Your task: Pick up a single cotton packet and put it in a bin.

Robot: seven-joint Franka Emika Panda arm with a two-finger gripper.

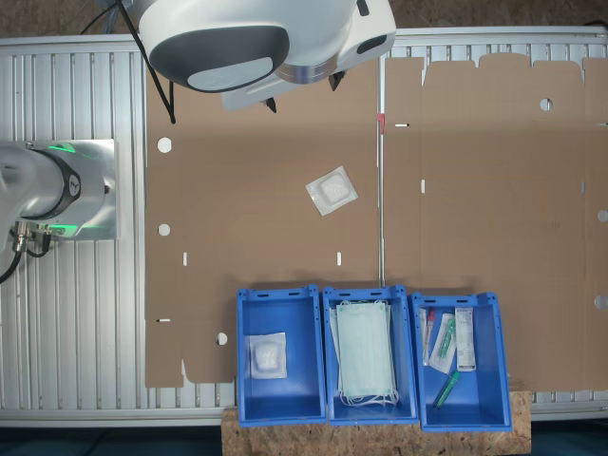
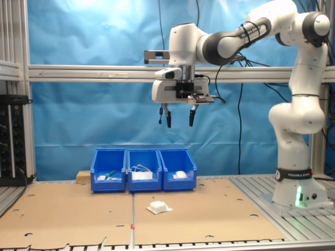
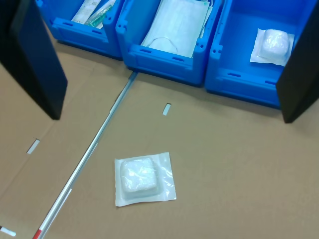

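A single cotton packet (image 1: 332, 190) (image 2: 159, 207) (image 3: 144, 178), clear plastic with a white wad, lies flat on the brown cardboard in front of the bins. My gripper (image 2: 179, 118) (image 3: 173, 114) hangs high above the table, open and with nothing between its dark fingers (image 3: 37, 59). In the wrist view the packet lies below and a little off the middle of the gap. The bin (image 1: 277, 296) (image 2: 179, 179) (image 3: 239, 82) is blue and sits at the end of a row of three. It holds one white cotton packet (image 1: 268, 356) (image 3: 273, 45).
Beside it, the middle blue bin (image 1: 330, 313) (image 2: 144, 179) holds pale green masks (image 3: 174, 25). The far one (image 1: 489, 313) (image 2: 109, 179) holds tubes and syringes. The robot base (image 1: 47, 190) (image 2: 296, 193) stands on the slatted metal table. A thin metal strip (image 1: 381, 171) crosses the cardboard.
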